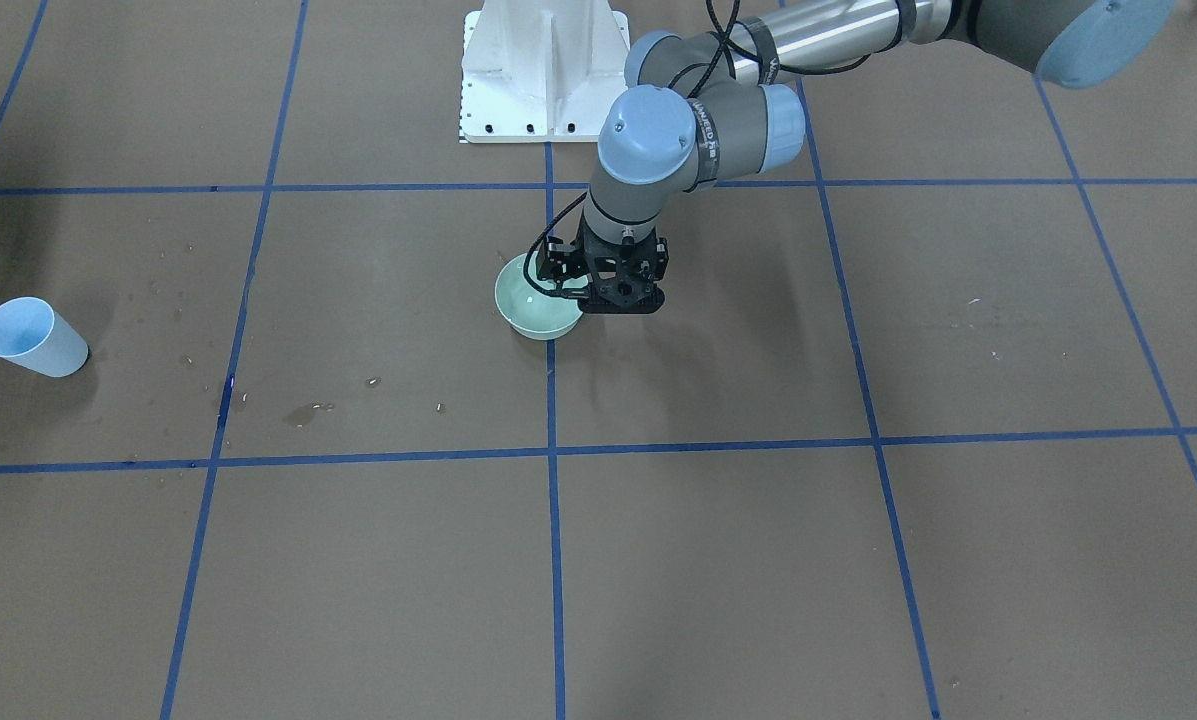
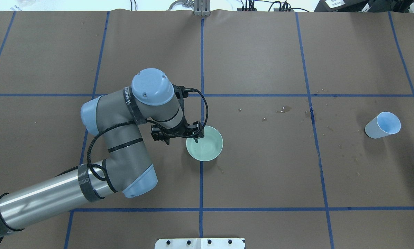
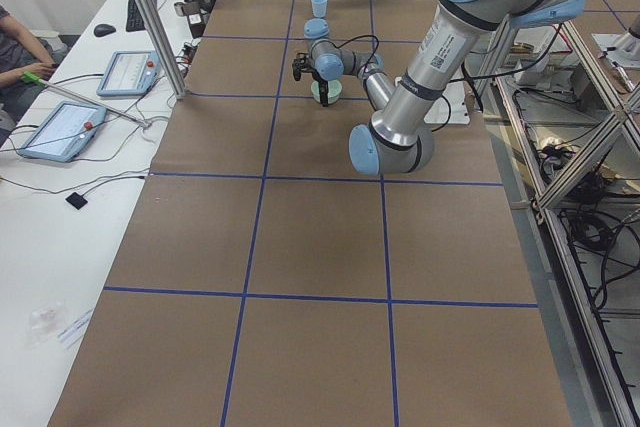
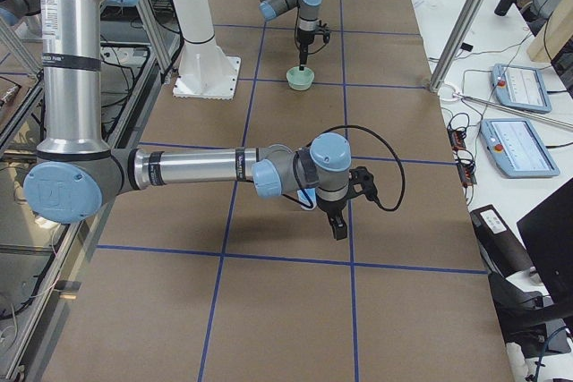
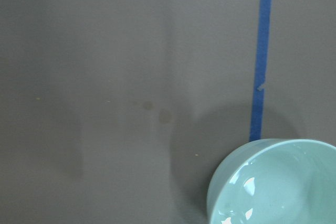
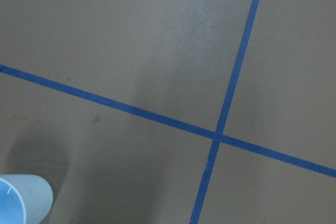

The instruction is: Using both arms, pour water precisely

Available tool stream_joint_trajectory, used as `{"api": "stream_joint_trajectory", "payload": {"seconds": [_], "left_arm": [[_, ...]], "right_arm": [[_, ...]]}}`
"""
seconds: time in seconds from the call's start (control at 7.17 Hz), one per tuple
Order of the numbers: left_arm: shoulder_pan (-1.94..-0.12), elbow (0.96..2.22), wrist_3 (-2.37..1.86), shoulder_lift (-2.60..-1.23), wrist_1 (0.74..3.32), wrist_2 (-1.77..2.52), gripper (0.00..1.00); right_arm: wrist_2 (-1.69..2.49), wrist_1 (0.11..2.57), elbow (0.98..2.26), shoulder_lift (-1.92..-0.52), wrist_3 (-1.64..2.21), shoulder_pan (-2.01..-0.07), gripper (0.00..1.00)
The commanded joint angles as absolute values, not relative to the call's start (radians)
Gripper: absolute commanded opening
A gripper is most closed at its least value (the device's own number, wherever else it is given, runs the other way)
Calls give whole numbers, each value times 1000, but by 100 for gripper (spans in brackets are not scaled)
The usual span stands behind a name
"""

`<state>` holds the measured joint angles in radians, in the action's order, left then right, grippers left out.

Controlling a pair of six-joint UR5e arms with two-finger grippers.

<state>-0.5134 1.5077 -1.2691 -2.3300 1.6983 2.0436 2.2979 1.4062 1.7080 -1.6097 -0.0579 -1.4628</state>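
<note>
LEFT HAND AT THE BOWL: My left hand [image 2: 196,137] hangs fingers-down at the left rim of the pale green bowl [image 2: 208,148] in mid-counter [image 2: 262,173]. The overhead and front views put it right at the rim. Neither settles whether the fingers pinch it, but the hand is open.

My left wrist camera sees only bare counter and the bowl at its lower right corner. Whitish glints show on the bowl's inside there, and the wider views barely pick them up. Whether they are liquid I cannot tell.

The water [image 2: 283,110] I can be sure of lies as a small puddle and scattered drops on the counter between bowl and cup [image 2: 383,124]. The pale blue cup stands upright, well apart from the bowl on my right, and what it holds does not show.

My right hand [image 4: 339,228] appears only in the view from the right end, pointing down at the counter, and its grip cannot be judged from there. My right wrist camera shows the cup's rim at its lower left and two crossing blue tape lines [image 6: 218,135].
</note>
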Motion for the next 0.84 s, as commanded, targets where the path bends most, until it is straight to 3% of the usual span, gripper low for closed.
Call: {"api": "stream_joint_trajectory", "payload": {"seconds": [0.0, 0.14, 0.28, 0.7], "left_arm": [[-502, 1486, -1281, -2338, 1701, 2043, 62], [-502, 1488, -1282, -2338, 1700, 2043, 22], [-502, 1488, -1282, -2338, 1701, 2045, 0], [-541, 1540, -1284, -2336, 1691, 2058, 0]], "right_arm": [[2299, 1460, 1727, -1601, -78, -1470, 99], [2307, 1469, 1736, -1605, -78, -1470, 99], [2309, 1474, 1741, -1605, -78, -1470, 99], [2309, 1477, 1741, -1600, -78, -1467, 99]]}}
